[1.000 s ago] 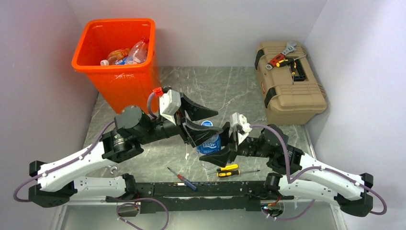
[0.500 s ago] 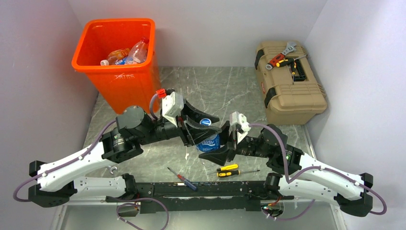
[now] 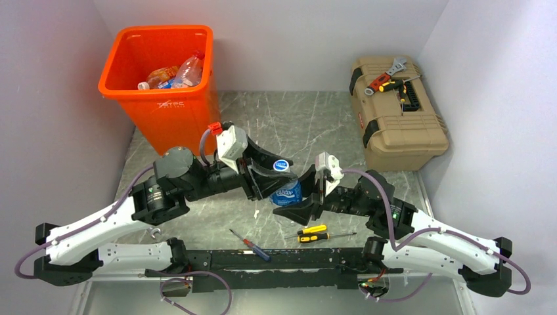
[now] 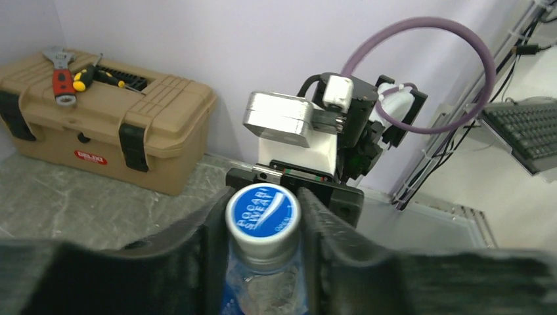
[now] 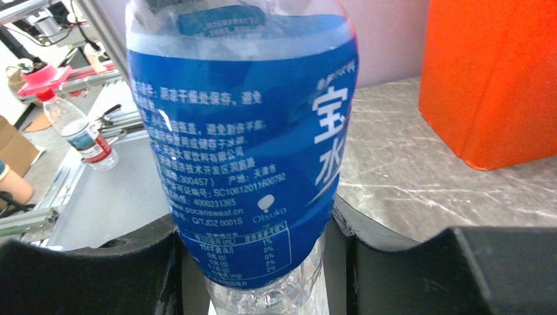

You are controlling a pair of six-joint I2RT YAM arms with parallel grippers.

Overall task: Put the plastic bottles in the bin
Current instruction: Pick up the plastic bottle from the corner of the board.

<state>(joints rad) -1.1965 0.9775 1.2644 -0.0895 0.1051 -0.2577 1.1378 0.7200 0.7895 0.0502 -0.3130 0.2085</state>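
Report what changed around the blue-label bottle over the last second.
The left gripper narrowed from a wide stance onto the blue-label bottle at its cap, while the left arm drew back leftward. The right gripper kept its hold on the bottle's lower body. The orange bin, toolbox and screwdrivers stayed put.

The blue cap (image 4: 263,209) of the bottle (image 5: 266,292) carries "POCARI SWEAT" in white. Its blue label (image 5: 243,131) shows the large characters "宝" and "水", the brand "Otsuka", the address "pocarisweat.cn", and the codes "4000231365" and "QTJDZ 0001S". The white lettering on the orange bin (image 3: 164,125) is too small to read.
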